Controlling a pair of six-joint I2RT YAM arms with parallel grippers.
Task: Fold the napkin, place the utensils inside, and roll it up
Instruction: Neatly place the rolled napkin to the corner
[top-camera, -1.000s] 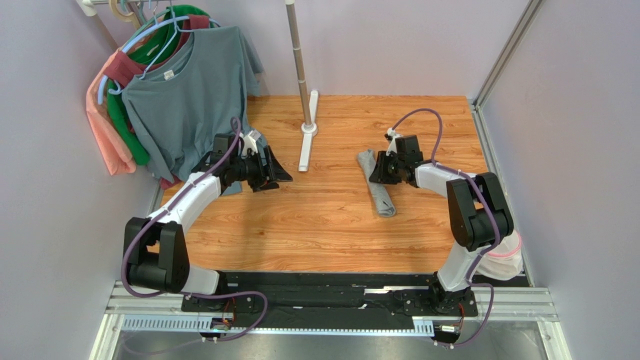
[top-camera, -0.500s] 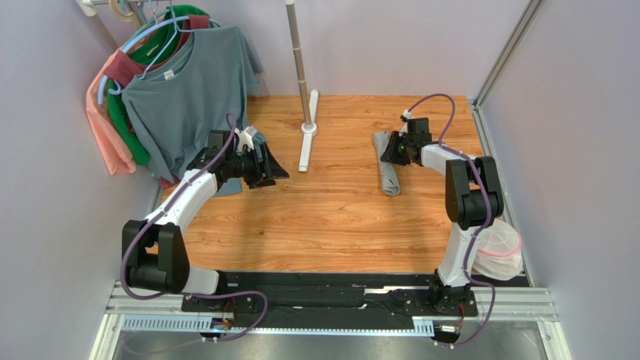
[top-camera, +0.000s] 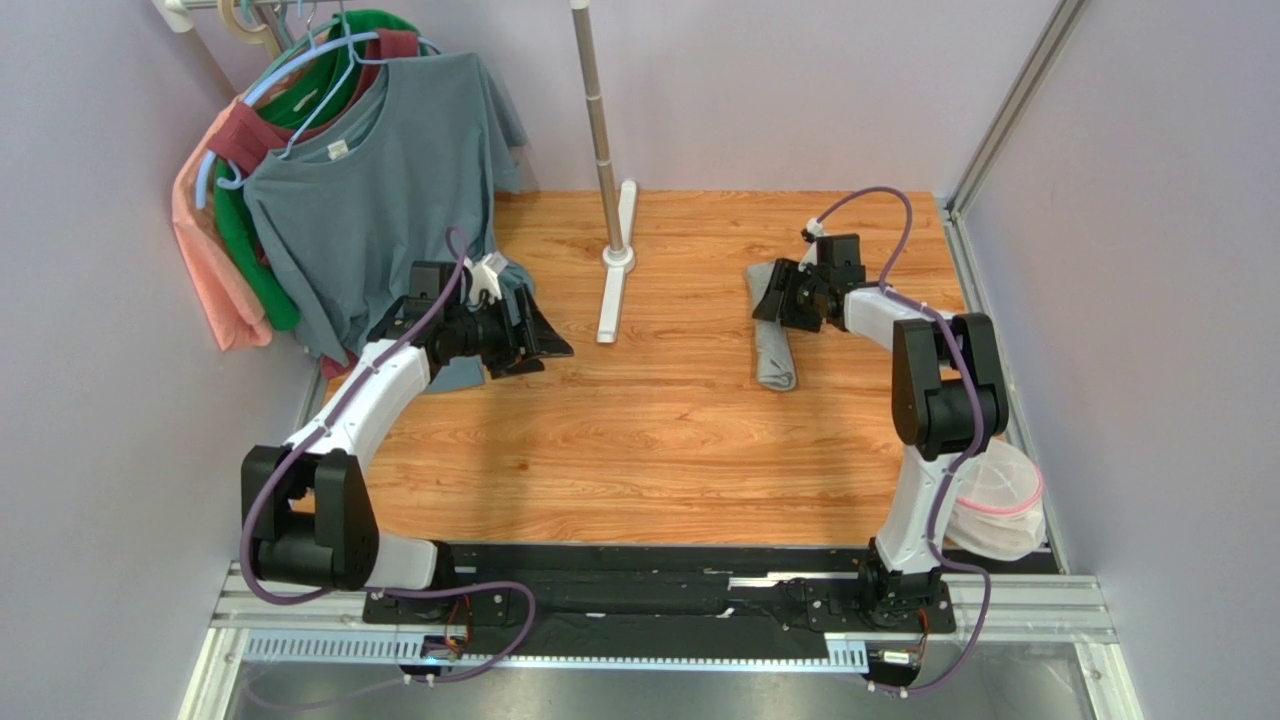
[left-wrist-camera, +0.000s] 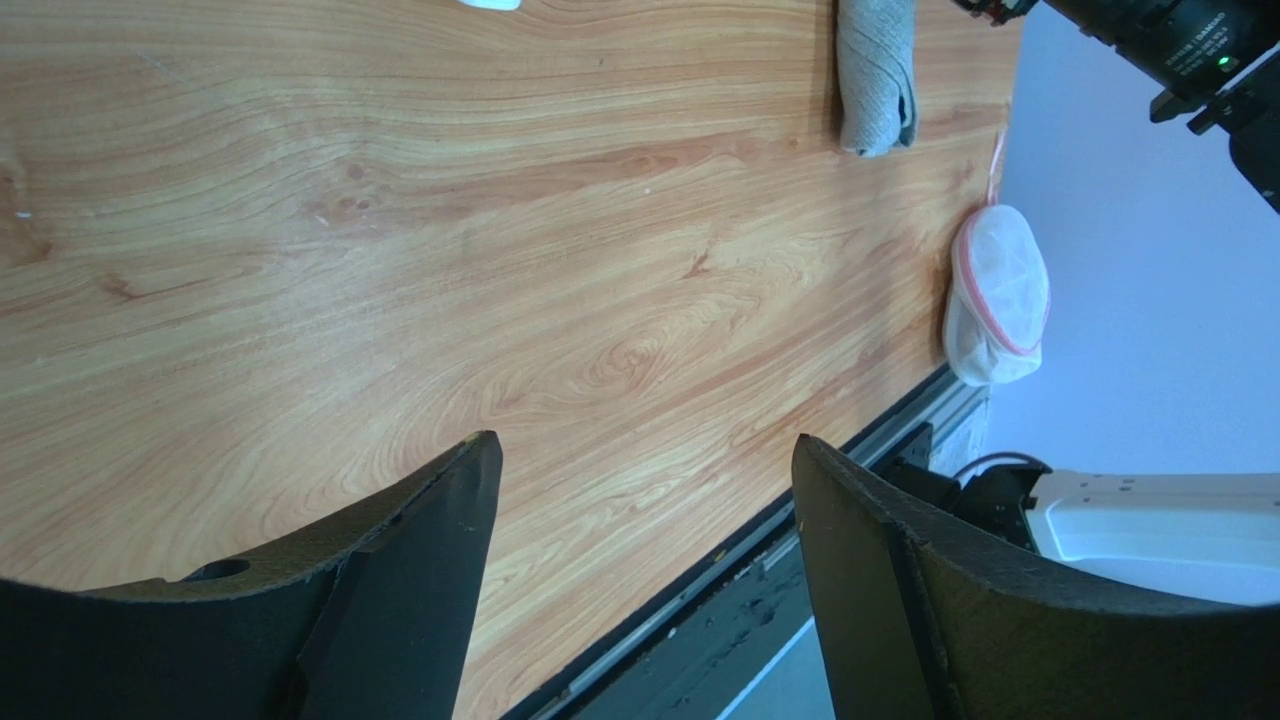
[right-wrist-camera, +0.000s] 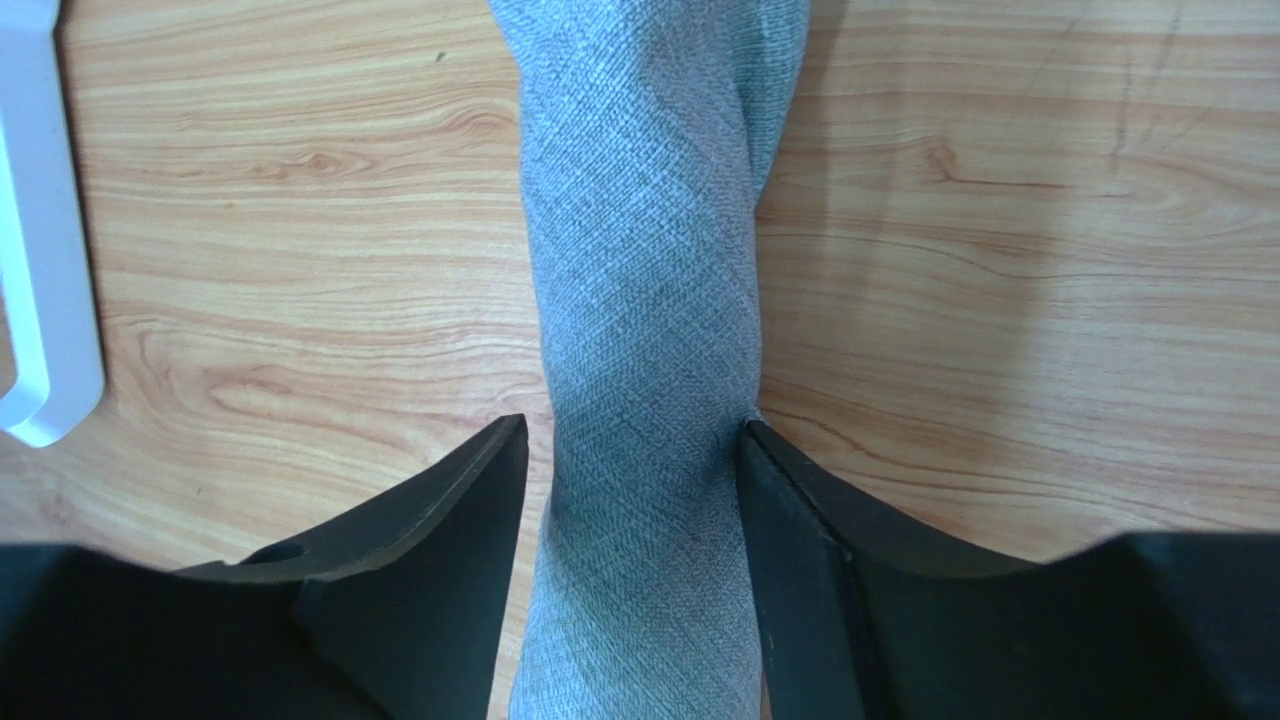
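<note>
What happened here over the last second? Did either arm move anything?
The right tool, now opening around the rolled napkin, carried it toward the far right of the table and turned it straighter, mostly in the first half second. The left tool, open and empty, drifted slightly back toward the hanging shirts. The shirts and the white stand stayed put.

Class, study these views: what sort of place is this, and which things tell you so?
Most likely a robot test cell in a lab, not a home: two black-and-white robot arms mounted on an aluminium rail, plain lilac partition walls closing in a wood-grain table, and staged props such as hung T-shirts.
</note>
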